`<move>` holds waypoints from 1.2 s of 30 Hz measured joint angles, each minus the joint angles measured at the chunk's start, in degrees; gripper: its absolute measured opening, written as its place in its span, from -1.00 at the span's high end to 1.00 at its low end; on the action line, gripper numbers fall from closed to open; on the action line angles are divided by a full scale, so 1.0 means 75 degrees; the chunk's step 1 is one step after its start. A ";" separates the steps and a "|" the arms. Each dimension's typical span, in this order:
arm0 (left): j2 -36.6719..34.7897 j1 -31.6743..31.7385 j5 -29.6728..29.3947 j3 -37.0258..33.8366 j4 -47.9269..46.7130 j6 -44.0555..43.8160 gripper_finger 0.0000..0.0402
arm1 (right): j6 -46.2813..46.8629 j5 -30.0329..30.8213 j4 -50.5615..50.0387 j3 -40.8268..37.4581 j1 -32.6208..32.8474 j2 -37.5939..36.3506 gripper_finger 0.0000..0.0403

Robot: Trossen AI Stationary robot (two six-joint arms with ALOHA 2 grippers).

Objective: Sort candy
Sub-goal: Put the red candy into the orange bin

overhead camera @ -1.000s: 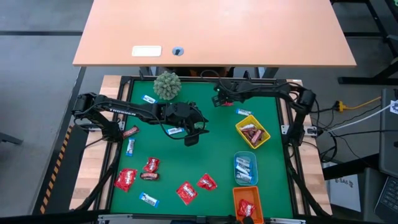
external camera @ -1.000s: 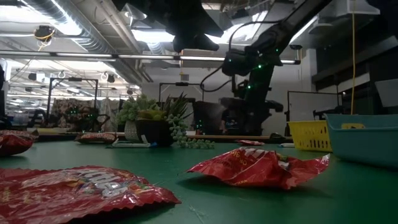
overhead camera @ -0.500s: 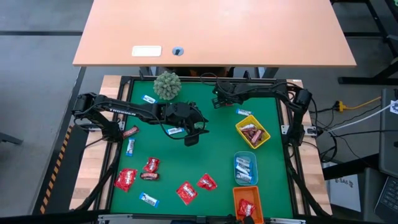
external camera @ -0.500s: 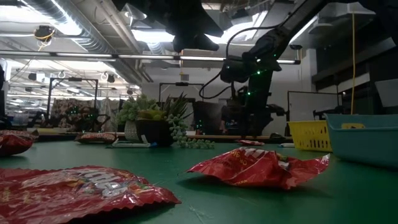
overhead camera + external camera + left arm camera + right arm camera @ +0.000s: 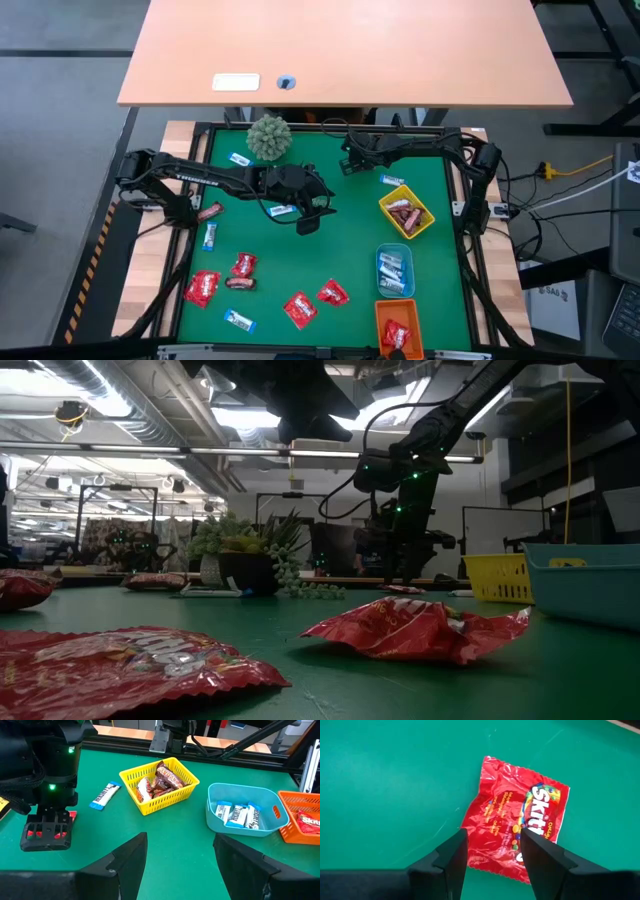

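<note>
Right gripper (image 5: pixel 492 840) is hanging over a shiny red Skittles packet (image 5: pixel 512 810) at the back of the green mat (image 5: pixel 350 250). Its fingers are spread partway with nothing between them. The packet lies flat on the mat below, and I can't tell whether the tips touch it. From overhead that gripper (image 5: pixel 350 160) covers the packet completely.

Left gripper (image 5: pixel 180 857) is parked over the middle of the mat, jaws partly open and empty. A blue-and-white wrapper (image 5: pixel 281 211) lies just beside it.

Where the candy is, from above:
- The yellow mesh basket (image 5: pixel 425 222) on the right side has the dark brown mini bars (image 5: pixel 162 780) in it.
- The light blue plastic tray (image 5: pixel 381 252) nearer the front holds blue-and-white wrappers (image 5: pixel 235 815).
- The orange tray (image 5: pixel 382 312) at the front edge has one red packet (image 5: pixel 396 335) in it.
- Loose on the left half are four more red packets (image 5: pixel 202 288), a brown bar (image 5: pixel 239 283) beside one of them, another brown bar (image 5: pixel 209 211) at the left edge, and a few blue-and-white ones (image 5: pixel 209 236).
- One blue-and-white wrapper (image 5: pixel 392 180) sits just behind the yellow basket.

A small round green plant (image 5: pixel 269 137) stands at the back left.
</note>
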 joint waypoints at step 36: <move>0.0000 0.0000 0.0000 0.0000 0.0001 -0.0002 -0.11 | -0.1766 0.0655 0.0076 0.0000 -0.0058 0.0000 0.11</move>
